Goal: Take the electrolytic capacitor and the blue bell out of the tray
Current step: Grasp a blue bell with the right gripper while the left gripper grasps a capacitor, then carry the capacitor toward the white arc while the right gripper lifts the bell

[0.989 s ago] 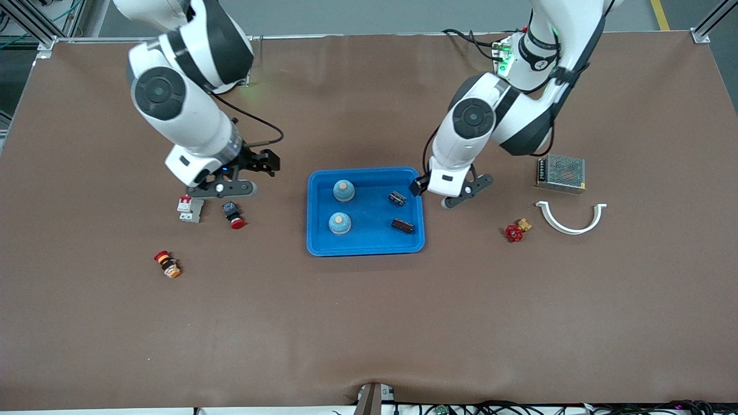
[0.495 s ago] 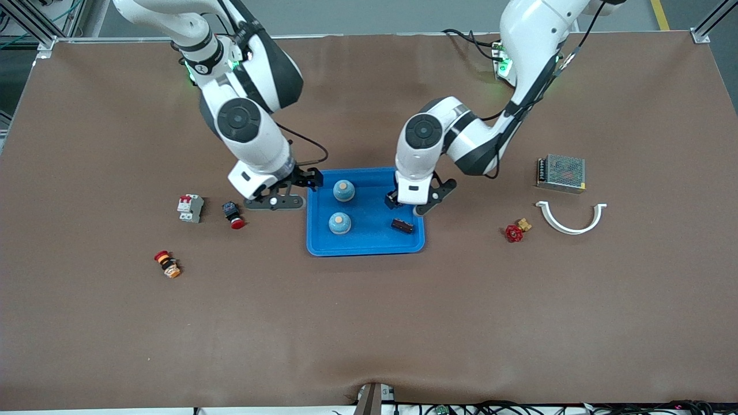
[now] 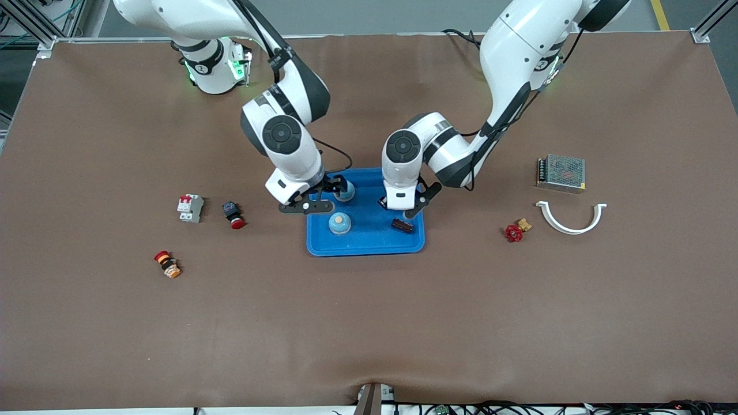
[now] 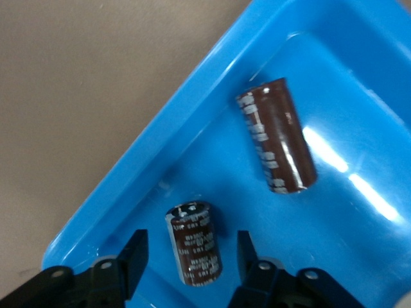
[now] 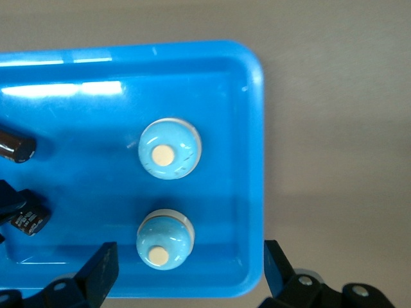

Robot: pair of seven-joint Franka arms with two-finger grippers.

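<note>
A blue tray [image 3: 365, 245] sits mid-table and serves as the landmark for everything else. Inside it stand two blue bells: one bell [image 3: 339, 223] toward the tray's front-camera edge, the farther bell [image 3: 346, 190] partly covered by the right arm. Toward the left arm's end of the tray lie two brown capacitors: one capacitor [image 3: 402, 225] nearer the camera, lying on its side, and a second capacitor [image 4: 194, 242] farther from the camera.

The left gripper [image 4: 186, 266] is low in the tray, its fingers [image 4: 133, 260] partly open on either side of that second capacitor with small gaps visible, so nothing is gripped. The other capacitor [image 4: 276, 144] lies just beside it.

The right gripper [image 5: 189, 273] hangs over the tray's end toward the right arm, above the farther bell [image 5: 164, 239], its fingers [image 5: 103, 269] spread wide and holding nothing.

Off the tray toward the right arm's end lie a circuit breaker [image 3: 190, 207], a red push button [image 3: 233, 214] and an emergency-stop switch [image 3: 167, 264]. Toward the left arm's end lie a red-handled valve [image 3: 516, 230], a white curved clamp [image 3: 569, 217] and a metal power supply [image 3: 561, 172].
</note>
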